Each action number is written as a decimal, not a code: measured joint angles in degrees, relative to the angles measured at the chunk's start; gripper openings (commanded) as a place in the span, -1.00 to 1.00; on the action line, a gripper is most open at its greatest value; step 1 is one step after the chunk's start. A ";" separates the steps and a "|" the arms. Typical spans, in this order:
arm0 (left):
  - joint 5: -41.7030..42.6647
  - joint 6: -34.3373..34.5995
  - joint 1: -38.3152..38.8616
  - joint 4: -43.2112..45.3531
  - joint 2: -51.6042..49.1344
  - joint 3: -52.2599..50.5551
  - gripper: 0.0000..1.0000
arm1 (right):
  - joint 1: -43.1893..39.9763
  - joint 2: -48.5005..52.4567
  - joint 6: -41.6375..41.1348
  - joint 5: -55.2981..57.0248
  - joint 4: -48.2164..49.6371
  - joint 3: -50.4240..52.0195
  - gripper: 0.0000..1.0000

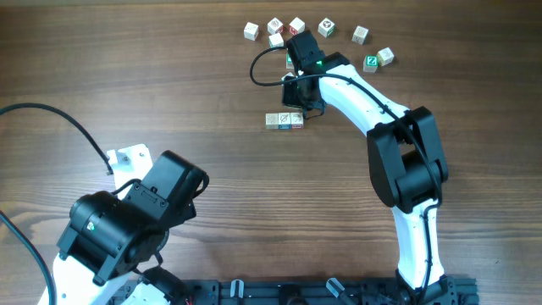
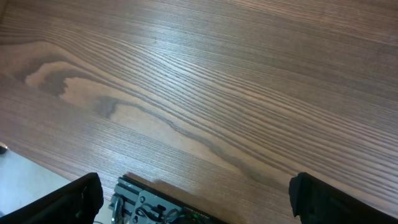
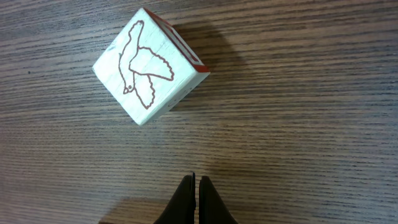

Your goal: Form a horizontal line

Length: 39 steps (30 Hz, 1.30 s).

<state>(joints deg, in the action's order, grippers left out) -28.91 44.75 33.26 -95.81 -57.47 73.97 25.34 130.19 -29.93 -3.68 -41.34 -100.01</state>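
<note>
The horizontal line (image 1: 284, 121) is a short row of three small whitish cubes at the table's upper middle. My right gripper (image 1: 300, 103) hangs just above the row's right end, apart from it. In the right wrist view its fingers (image 3: 197, 186) are shut on nothing. A white cube with a brown bird outline and a red edge (image 3: 149, 65) lies tilted ahead of them. A tan patch shows at the bottom edge. My left gripper (image 2: 196, 199) is open and empty over bare wood at the near left (image 1: 161, 195).
Several loose cubes with red or green prints lie scattered at the far edge, from one at the left (image 1: 251, 31) to a green-printed one (image 1: 371, 62) at the right. A white bracket (image 1: 127, 158) sits by the left arm.
</note>
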 measured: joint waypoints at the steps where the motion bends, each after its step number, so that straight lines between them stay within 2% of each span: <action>1: 0.00 -0.02 0.00 0.00 0.00 0.00 1.00 | 0.00 0.00 0.00 0.00 0.26 0.00 -0.91; 16: 0.00 0.00 0.00 0.00 0.00 0.00 1.00 | 0.00 0.00 0.00 -0.42 0.02 0.00 -0.87; 17: 0.00 0.00 0.00 0.00 0.00 0.00 1.00 | 0.00 0.00 0.00 -0.39 0.17 0.00 -0.70; 18: 0.00 0.00 0.00 0.00 0.00 0.00 1.00 | 0.00 0.00 -0.26 -0.42 1.60 -0.02 0.15; 19: 0.00 0.00 0.00 0.00 0.00 0.00 1.00 | 0.00 0.00 -0.17 -0.50 2.45 -0.35 0.33; 20: 0.00 0.00 0.00 -0.02 0.00 0.00 1.00 | 0.00 0.00 -0.04 -0.66 2.49 -0.68 0.33; 24: 0.00 -0.02 0.00 0.00 0.00 0.00 1.00 | 0.28 0.00 2.56 -2.89 4.39 -3.58 -0.53; 27: 0.00 0.00 0.00 0.00 0.00 0.00 1.00 | 1.86 0.00 4.66 -3.85 4.59 -3.69 -0.76; 31: 0.00 0.00 0.00 -0.02 0.00 0.00 1.00 | 5.27 0.00 6.21 -3.15 4.52 -3.69 -0.87; 39: 0.00 0.00 0.00 0.00 0.00 0.00 1.00 | 6.29 0.09 5.97 -0.52 2.10 -3.69 -0.91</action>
<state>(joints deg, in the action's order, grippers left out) -28.91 44.75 33.26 -95.81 -57.47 73.97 31.64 130.28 -23.97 -4.21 -39.24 -103.70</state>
